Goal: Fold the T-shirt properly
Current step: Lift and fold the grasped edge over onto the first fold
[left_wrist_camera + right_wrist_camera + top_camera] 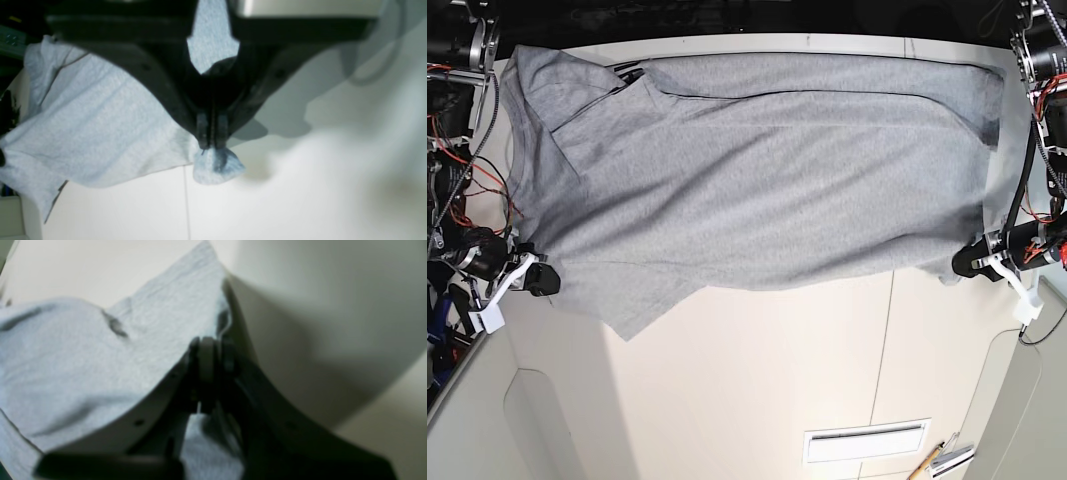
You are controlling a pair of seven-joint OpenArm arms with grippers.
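Some small things around a white rectangle [865, 441] on the pale surface [727, 400].
In the base view, just right of the white rectangle lies a thin, orange-yellow stick [930, 462], tilted, and beside it a small pale object [953, 462], too small to tell. Above the rectangle, a thin dark seam [883, 350] runs up the surface.

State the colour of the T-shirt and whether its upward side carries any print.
Grey, with no print in sight; the base view shows the T-shirt best.
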